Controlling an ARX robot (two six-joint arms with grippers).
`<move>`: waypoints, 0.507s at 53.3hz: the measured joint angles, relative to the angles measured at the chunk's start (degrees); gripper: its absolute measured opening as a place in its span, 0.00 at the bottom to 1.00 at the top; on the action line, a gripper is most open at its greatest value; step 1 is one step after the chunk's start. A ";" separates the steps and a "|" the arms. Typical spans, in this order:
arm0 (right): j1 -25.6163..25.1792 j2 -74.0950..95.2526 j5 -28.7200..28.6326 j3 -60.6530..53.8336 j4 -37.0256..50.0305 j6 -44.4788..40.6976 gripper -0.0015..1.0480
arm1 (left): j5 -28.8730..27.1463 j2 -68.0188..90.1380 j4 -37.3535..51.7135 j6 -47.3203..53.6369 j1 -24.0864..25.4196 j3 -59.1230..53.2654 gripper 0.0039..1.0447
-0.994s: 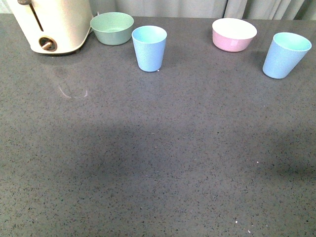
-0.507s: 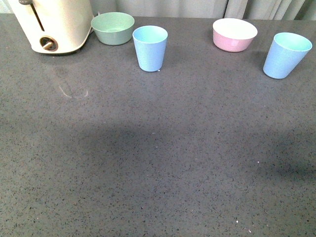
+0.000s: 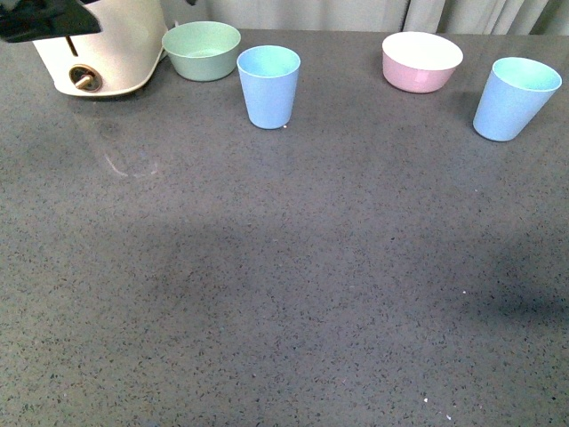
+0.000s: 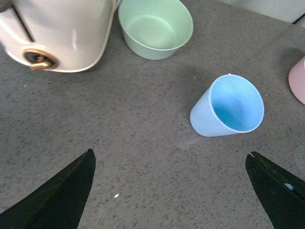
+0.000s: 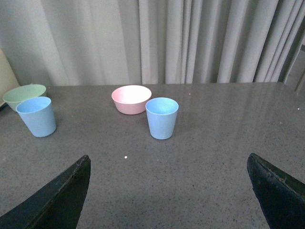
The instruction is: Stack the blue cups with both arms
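Observation:
Two light-blue cups stand upright on the grey table. In the front view the left cup (image 3: 268, 86) is near the green bowl and the right cup (image 3: 515, 98) is at the far right. My left gripper (image 4: 170, 155) is open and empty, above the table, short of the left cup (image 4: 228, 106). A black part of my left arm (image 3: 44, 20) shows at the front view's top left. My right gripper (image 5: 169, 157) is open and empty, well short of the right cup (image 5: 162, 118); the left cup (image 5: 36, 116) also shows there.
A cream appliance (image 3: 107, 53) stands at the back left, with a green bowl (image 3: 202, 50) beside it. A pink bowl (image 3: 421, 61) sits at the back, left of the right cup. Curtains hang behind the table's far edge.
A black part of my left arm has come into the front view's top left, in front of the appliance. The cups and bowls have not moved.

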 joint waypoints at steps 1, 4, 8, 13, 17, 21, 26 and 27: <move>0.00 0.00 0.00 0.00 0.00 0.00 0.91 | -0.02 1.22 -0.61 -0.07 -0.37 1.73 0.92; 0.00 0.00 0.00 0.00 0.00 0.00 0.91 | 0.11 4.76 -2.54 -0.15 -1.31 6.75 0.92; 0.00 0.00 0.00 0.00 0.00 0.00 0.91 | -0.31 9.94 -6.43 -0.22 -2.40 14.38 0.92; 0.00 0.00 0.00 0.00 0.00 0.00 0.91 | -0.92 14.78 -10.73 -0.31 -3.10 21.14 0.92; 0.00 0.00 0.00 0.00 0.00 0.00 0.91 | -1.66 17.73 -12.83 -0.52 -3.50 24.57 0.92; 0.00 0.00 0.00 0.00 0.00 0.00 0.91 | -1.84 19.61 -14.32 -0.74 -3.87 26.53 0.92; 0.00 0.00 0.00 0.00 0.00 -0.02 0.91 | -1.86 22.10 -15.98 -0.98 -4.39 29.22 0.92; 0.00 0.00 0.00 0.00 0.00 0.00 0.91 | -1.88 22.23 -16.17 -1.03 -4.44 29.46 0.92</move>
